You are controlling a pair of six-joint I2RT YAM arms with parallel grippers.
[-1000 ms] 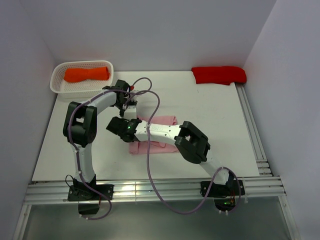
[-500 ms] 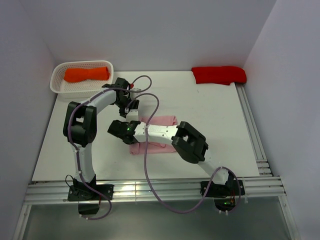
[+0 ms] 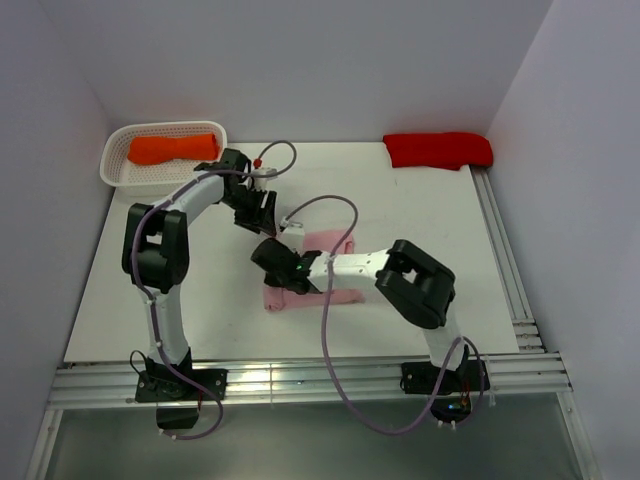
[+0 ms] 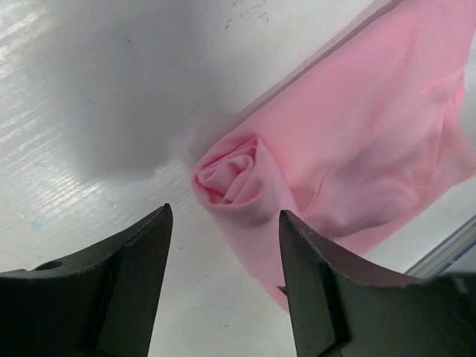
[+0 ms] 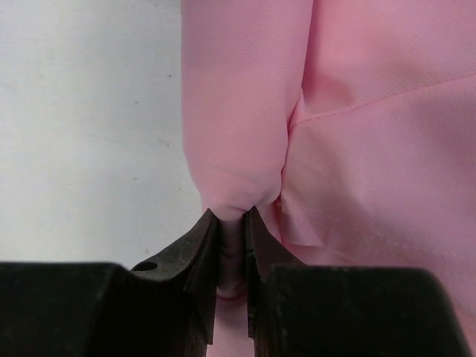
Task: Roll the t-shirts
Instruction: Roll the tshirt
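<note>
A light pink t-shirt [image 3: 330,242] lies partly rolled in the middle of the table. Its rolled end [image 4: 230,175] shows as a spiral in the left wrist view. My left gripper [image 3: 266,213] hovers just behind that end. It is open [image 4: 223,223], with nothing between its fingers [image 4: 141,282]. My right gripper [image 3: 280,272] sits on the shirt's near left part. It is shut [image 5: 231,216] on a pinched fold of the pink t-shirt [image 5: 357,149]. An orange t-shirt bundle [image 3: 172,148] lies in a basket, and a red t-shirt bundle [image 3: 438,149] lies at the back right.
The white mesh basket [image 3: 112,170] stands at the back left corner. Aluminium rails [image 3: 500,250] run along the table's right side and front edge. White walls close in the table on three sides. Purple cables loop above both arms.
My left gripper has opened, let go of the pink roll and drawn back. My right gripper has shifted to the right and shut on a fold of the shirt.
</note>
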